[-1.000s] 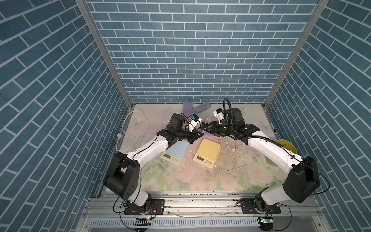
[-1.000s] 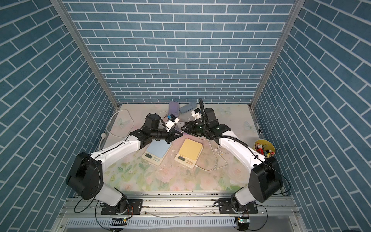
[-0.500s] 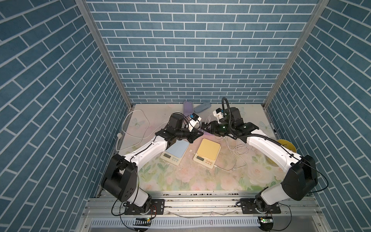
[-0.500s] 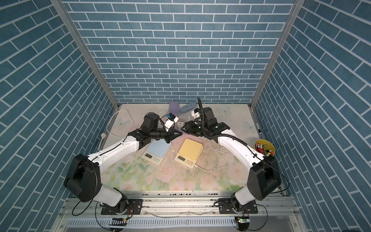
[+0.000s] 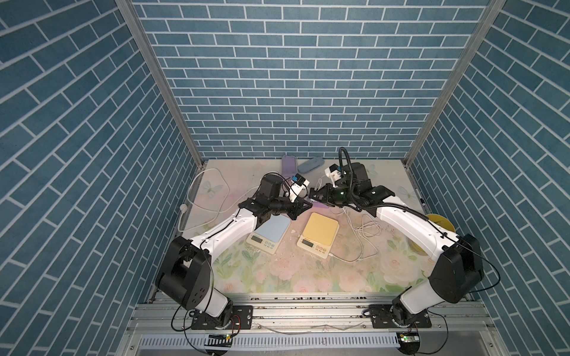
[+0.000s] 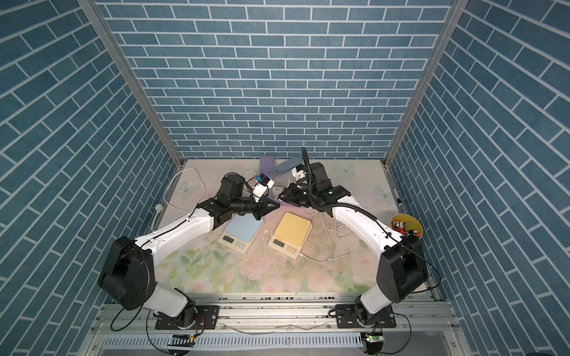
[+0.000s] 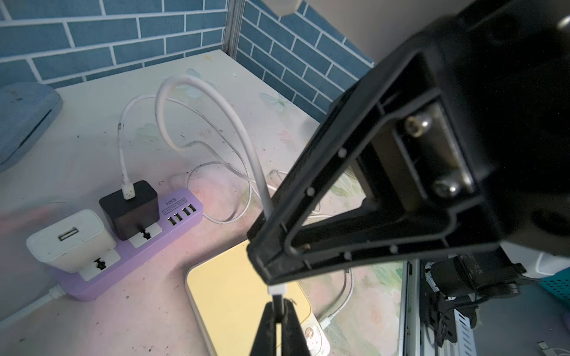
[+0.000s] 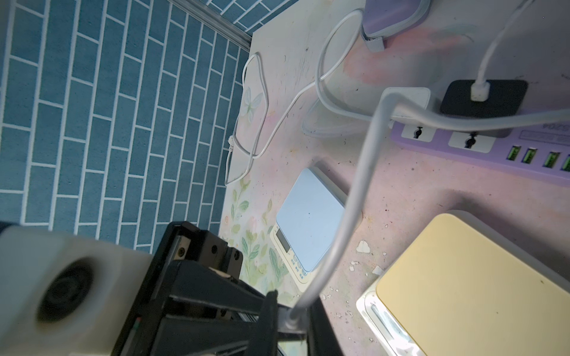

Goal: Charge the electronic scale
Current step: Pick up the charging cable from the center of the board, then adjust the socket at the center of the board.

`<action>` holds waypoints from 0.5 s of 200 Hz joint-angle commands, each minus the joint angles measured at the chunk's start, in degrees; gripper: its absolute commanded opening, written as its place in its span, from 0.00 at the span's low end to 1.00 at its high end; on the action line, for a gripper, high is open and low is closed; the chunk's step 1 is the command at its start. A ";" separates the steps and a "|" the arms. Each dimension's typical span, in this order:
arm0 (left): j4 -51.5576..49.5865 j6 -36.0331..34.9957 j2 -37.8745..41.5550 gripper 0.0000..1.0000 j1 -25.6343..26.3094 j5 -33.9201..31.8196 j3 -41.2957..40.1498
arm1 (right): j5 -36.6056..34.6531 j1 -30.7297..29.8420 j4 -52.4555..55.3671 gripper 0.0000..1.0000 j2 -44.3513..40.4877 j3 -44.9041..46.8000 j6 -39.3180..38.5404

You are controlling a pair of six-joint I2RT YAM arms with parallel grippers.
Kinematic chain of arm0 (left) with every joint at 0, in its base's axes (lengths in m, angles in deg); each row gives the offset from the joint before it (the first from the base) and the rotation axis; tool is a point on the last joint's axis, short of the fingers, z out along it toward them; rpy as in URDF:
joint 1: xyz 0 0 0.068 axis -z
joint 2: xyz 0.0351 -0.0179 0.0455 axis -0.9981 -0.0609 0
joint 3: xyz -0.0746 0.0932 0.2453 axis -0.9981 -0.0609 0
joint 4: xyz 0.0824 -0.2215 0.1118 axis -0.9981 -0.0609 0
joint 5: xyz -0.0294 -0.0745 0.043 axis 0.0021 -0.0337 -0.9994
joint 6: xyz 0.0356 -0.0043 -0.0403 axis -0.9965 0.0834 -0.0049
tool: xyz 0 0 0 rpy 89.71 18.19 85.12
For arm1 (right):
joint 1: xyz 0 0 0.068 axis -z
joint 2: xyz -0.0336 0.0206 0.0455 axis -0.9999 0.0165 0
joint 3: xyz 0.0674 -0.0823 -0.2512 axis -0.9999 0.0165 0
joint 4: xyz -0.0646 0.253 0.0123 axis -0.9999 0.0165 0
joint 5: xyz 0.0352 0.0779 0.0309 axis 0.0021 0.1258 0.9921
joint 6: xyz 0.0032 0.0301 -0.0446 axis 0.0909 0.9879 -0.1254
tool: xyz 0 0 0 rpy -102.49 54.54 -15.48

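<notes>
Two electronic scales lie mid-table in both top views: a blue-topped scale (image 5: 273, 229) and a yellow-topped scale (image 5: 320, 232), the yellow one with a white lead at its near side. Above the gap behind them my left gripper (image 5: 308, 204) and right gripper (image 5: 313, 196) meet tip to tip. In the left wrist view my left gripper (image 7: 279, 308) pinches the metal tip of a white cable plug (image 7: 277, 290). In the right wrist view my right gripper (image 8: 291, 314) is shut on the same plug's body, and its white cable (image 8: 364, 172) arcs away towards the purple power strip (image 8: 493, 145).
On the power strip (image 7: 172, 215) sit a black charger (image 7: 129, 209) with a white cable in it and a white charger (image 7: 71, 240) with a free USB port. Purple pouch (image 5: 289, 165) and grey-blue pouch (image 5: 311, 165) at the back wall. Loose cables (image 5: 209, 197) left, yellow bowl (image 5: 439, 222) right.
The right gripper's jaws have closed onto the plug that the left gripper was holding. Both arms have shifted only slightly, staying tip to tip.
</notes>
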 commanded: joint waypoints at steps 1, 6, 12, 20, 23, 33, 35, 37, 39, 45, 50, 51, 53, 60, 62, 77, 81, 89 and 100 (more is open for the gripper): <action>-0.35 -0.65 1.40 0.42 0.26 -2.63 0.75 | -1.92 -0.44 0.76 0.00 -0.23 -0.22 -1.53; -0.67 -0.59 1.71 0.48 0.00 -3.49 0.76 | -3.39 -0.45 1.12 0.00 -0.56 0.06 -1.87; -0.57 -0.13 1.93 0.53 -0.55 -4.10 0.76 | -5.57 -0.44 1.68 0.00 -1.01 0.34 -2.46; -0.01 1.32 1.91 0.55 -1.72 -4.21 0.76 | -8.83 -0.46 2.54 0.00 -1.79 0.78 -3.47; 0.27 2.13 1.81 0.55 -2.22 -4.18 0.82 | -10.53 -0.46 2.87 0.00 -2.06 0.94 -3.75; 0.70 5.00 0.83 0.56 -4.20 -4.70 1.64 | -15.45 -0.44 3.70 0.00 -3.03 1.67 -4.86; 0.53 5.59 0.52 0.56 -4.68 -4.91 1.92 | -16.36 -0.39 3.84 0.00 -3.21 1.88 -5.03; 0.35 6.07 0.18 0.56 -4.93 -5.12 2.30 | -17.16 -0.43 3.83 0.00 -3.41 2.07 -5.21; 0.07 6.65 -0.30 0.56 -5.41 -5.41 2.68 | -17.91 -0.46 3.82 0.00 -3.59 2.27 -5.39; -1.13 8.05 -1.86 0.55 -6.44 -6.64 4.14 | -19.82 -0.44 3.79 0.00 -3.94 2.73 -5.75; -2.44 8.91 -3.29 0.55 -7.51 -7.38 5.65 | -20.96 -0.44 3.70 0.00 -4.15 3.05 -6.03; -2.71 9.15 -3.66 0.54 -7.71 -7.51 5.79 | -21.11 -0.44 3.67 0.00 -4.16 3.09 -6.06; -3.22 9.55 -4.38 0.54 -8.04 -7.74 6.34 | -21.40 -0.44 3.65 0.00 -4.17 3.18 -6.15; -4.72 10.92 -6.98 0.52 -9.24 -8.47 8.65 | -22.08 -0.46 3.46 0.00 -4.13 3.38 -6.31; -5.00 11.40 -7.96 0.52 -9.59 -8.62 9.43 | -22.13 -0.44 3.47 0.00 -4.06 3.39 -6.34; -6.24 14.65 -14.87 0.49 -11.82 -8.73 14.47 | -21.97 -0.44 3.32 0.00 -3.46 3.47 -6.36; -6.23 15.39 -16.73 0.48 -12.28 -8.74 15.77 | -21.81 -0.43 3.24 0.00 -3.26 3.55 -6.35; -6.70 16.77 -20.53 0.45 -12.97 -9.00 18.41 | -21.56 -0.45 3.12 0.00 -3.12 3.87 -6.27; -7.72 17.91 -25.65 0.42 -13.53 -9.34 22.96 | -21.82 -0.44 3.12 0.00 -3.20 4.42 -6.13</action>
